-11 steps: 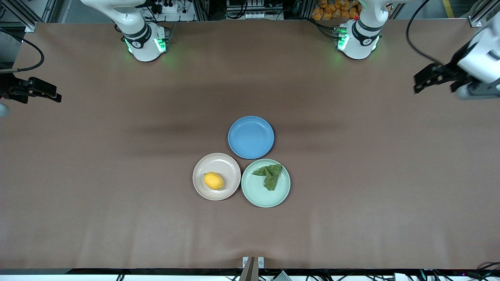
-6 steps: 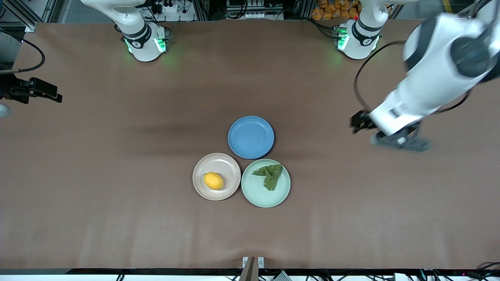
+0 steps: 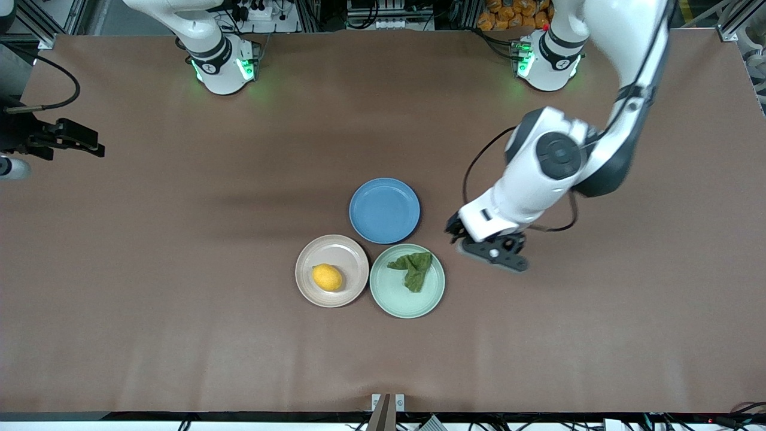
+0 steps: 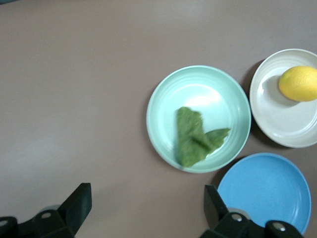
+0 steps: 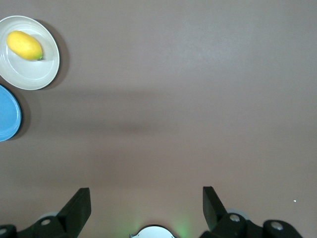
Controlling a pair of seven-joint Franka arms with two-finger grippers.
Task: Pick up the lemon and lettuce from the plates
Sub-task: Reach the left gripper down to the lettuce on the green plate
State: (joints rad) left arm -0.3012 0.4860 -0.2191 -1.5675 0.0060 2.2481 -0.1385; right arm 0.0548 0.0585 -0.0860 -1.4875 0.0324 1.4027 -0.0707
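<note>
left gripper (image 3: 456, 234): fingertips hidden under my wrist housing in front view; both fingers show up to their tips at the left wrist edge
right gripper (image 3: 90, 146): arm cut off at frame edge
blue plate (image 5: 9, 113): cut by right wrist edge
beige-pink plate (image 4: 287, 106): clipped in left wrist view

3 plates sit touching or nearly touching in a cluster at the middle of the counter (image 3: 179, 299). The plate (image 3: 384, 210) farthest from the front camera carries nothing. The 2 nearer ones lie side by side: the plate (image 3: 332, 270) toward the right arm's end holds the lemon (image 3: 327, 277), and the plate (image 3: 407, 281) toward the left arm's end holds the lettuce (image 3: 412, 268), which lies on the part of that plate nearest the bare plate.

The left tool (image 3: 473, 238) hangs over bare counter just beside the lettuce plate, toward the left arm's end. The right tool (image 3: 75, 140) is over the counter's edge at the right arm's end, well apart from the plates.
</note>
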